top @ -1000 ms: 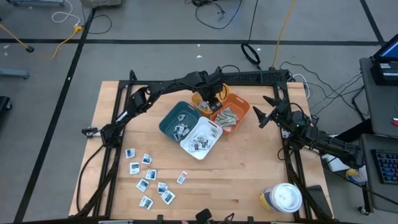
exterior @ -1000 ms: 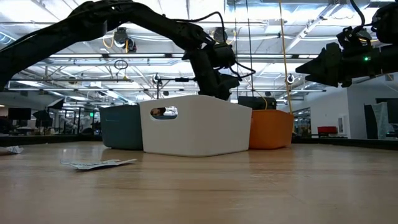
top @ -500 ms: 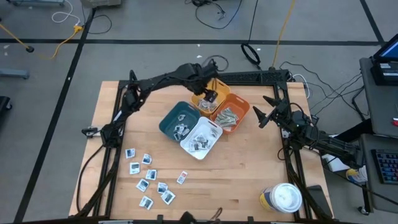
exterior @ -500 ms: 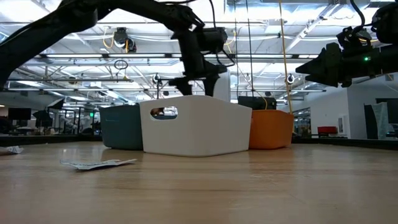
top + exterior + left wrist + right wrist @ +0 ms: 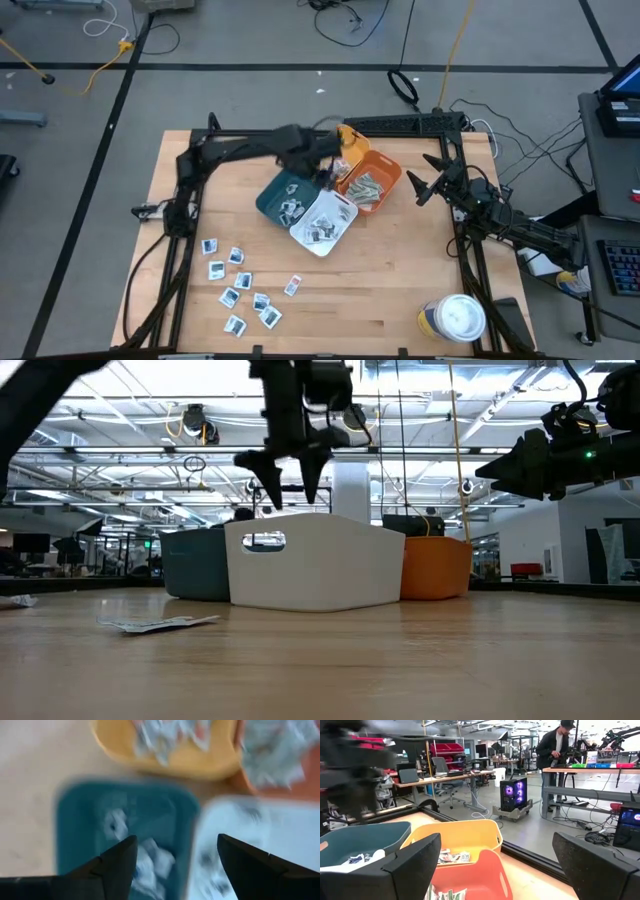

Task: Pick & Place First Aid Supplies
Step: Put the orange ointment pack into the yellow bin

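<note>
Above teal plastic bin (image 5: pixel 285 192) | left gripper (image 5: pixel 322 175) fingers apart, empty

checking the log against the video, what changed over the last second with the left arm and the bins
The left gripper swung from above the yellow bin back toward the teal bin, rising clear of the bins. Its fingers spread apart; nothing shows between them in the left wrist view. The right gripper stayed open beside the orange bin. The bins and the loose packets on the table did not move.
</note>
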`<action>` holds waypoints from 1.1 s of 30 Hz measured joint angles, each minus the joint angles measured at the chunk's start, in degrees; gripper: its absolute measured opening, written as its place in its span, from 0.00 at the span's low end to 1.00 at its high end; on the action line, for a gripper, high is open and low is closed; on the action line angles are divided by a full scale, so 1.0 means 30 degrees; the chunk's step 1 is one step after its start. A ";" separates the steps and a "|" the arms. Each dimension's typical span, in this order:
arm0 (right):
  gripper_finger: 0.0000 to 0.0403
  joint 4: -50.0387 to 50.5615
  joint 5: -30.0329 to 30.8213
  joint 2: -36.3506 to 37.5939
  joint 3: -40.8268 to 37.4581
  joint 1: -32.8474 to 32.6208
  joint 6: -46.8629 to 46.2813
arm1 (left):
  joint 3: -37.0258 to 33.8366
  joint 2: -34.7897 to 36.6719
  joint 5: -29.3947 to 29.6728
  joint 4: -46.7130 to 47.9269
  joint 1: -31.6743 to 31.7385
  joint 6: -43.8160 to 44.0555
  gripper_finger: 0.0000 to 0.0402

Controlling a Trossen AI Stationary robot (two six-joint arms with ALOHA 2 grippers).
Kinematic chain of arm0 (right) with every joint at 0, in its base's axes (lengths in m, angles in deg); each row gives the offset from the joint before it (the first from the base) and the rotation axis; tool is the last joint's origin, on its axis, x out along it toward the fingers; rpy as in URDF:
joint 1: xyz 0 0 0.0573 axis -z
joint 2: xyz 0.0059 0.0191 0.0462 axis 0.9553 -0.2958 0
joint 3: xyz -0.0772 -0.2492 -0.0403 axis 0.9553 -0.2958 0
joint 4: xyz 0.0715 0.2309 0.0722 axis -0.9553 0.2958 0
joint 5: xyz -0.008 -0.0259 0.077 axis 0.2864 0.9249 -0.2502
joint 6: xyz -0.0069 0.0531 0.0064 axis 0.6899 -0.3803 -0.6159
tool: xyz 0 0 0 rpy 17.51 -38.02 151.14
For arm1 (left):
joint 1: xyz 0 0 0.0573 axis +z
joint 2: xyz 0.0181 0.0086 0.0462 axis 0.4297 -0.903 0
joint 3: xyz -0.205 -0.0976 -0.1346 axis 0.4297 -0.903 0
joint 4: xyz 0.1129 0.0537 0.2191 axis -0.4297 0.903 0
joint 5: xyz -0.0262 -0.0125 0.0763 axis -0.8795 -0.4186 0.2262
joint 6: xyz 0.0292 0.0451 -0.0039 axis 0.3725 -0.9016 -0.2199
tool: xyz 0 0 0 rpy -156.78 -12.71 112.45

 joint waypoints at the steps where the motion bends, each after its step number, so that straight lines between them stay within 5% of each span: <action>1: 0.94 0.0000 -0.0002 0.0000 0.0007 -0.0004 0.0000 | -0.0777 0.0524 -0.0007 -0.0361 -0.0593 0.0503 0.68; 8: 0.94 0.0000 -0.0002 0.0000 0.0001 0.0000 0.0007 | -0.4645 0.2657 -0.0037 -0.1697 -0.4926 0.5066 0.71; 20: 0.94 0.0000 -0.0002 0.0000 0.0006 -0.0004 0.0007 | -0.5036 0.2821 -0.0037 -0.1676 -1.1720 1.2016 0.69; 33: 0.94 0.0000 -0.0002 0.0000 0.0007 0.0000 0.0007 | -0.5043 0.1441 -0.0768 -0.1795 -1.4075 1.4029 0.69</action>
